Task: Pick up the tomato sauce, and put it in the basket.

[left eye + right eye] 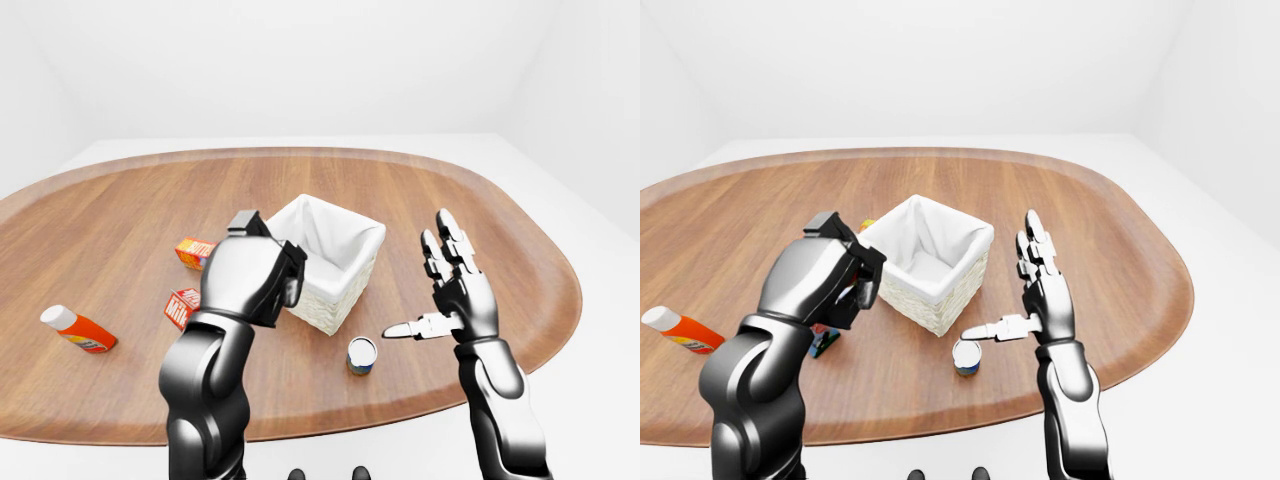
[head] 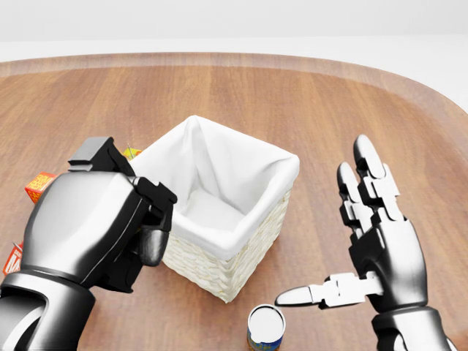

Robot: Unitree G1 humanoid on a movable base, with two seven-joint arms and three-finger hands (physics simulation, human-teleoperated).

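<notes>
My left hand (image 2: 150, 219) is a closed fist raised beside the left wall of the white-lined wicker basket (image 2: 219, 270), about level with its rim. The tomato sauce can it closed on in the earlier frames is now hidden behind the back of the hand. In the left-eye view the fist (image 1: 285, 280) overlaps the basket's near-left corner. My right hand (image 2: 329, 230) is open to the right of the basket, fingers spread upward and thumb pointing left, holding nothing.
A second can (image 2: 265, 325) stands on the table below the basket, under my right thumb. A butter box (image 1: 195, 250) and a milk carton (image 1: 182, 305) lie to the left. An orange bottle (image 1: 78, 328) lies far left. The wooden table's edge (image 1: 560, 300) curves at the right.
</notes>
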